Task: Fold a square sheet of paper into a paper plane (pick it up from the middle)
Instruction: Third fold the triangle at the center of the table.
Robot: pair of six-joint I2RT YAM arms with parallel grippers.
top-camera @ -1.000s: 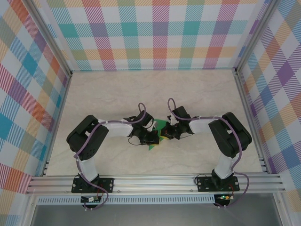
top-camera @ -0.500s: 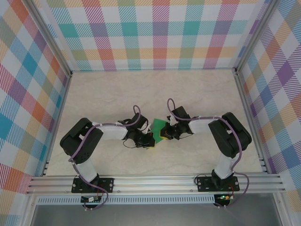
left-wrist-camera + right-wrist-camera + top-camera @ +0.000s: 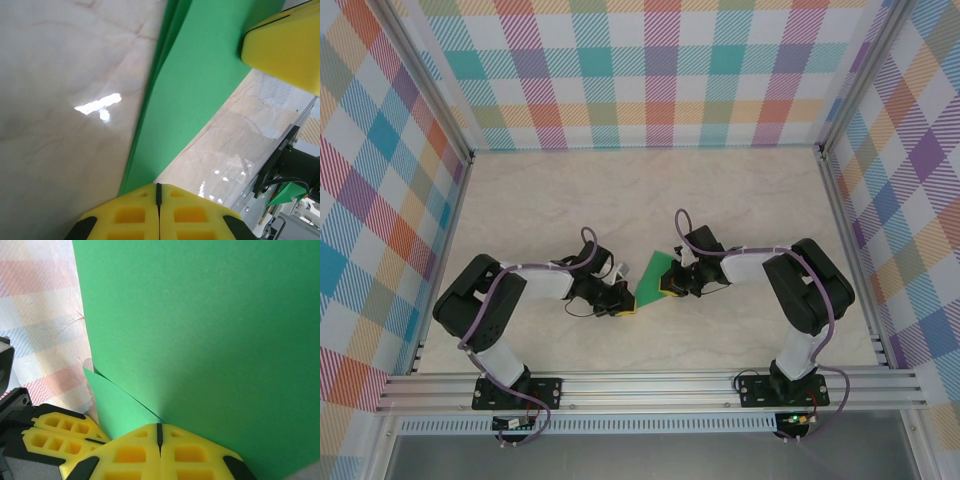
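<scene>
The square sheet of paper (image 3: 653, 275) is bright green and folded into a long layered wedge. It is pressed down on the table by both grippers. My left gripper (image 3: 623, 305) is shut, and in the left wrist view the sheet (image 3: 200, 90) narrows to a tip that ends at the closed left gripper (image 3: 158, 186). My right gripper (image 3: 667, 285) is shut on the wide end. In the right wrist view two layers of the sheet (image 3: 210, 330) spread apart from the closed right gripper (image 3: 159, 426).
The marble table (image 3: 620, 200) stretches back to checked walls on three sides. An aluminium rail (image 3: 650, 385) carries both arm bases at the near edge. The two arms' elbows stick out to the left and right of the paper.
My left gripper has drawn back to the left and nearer the rail, and more of the green sheet now shows lying between the grippers. The right gripper has stayed put.
</scene>
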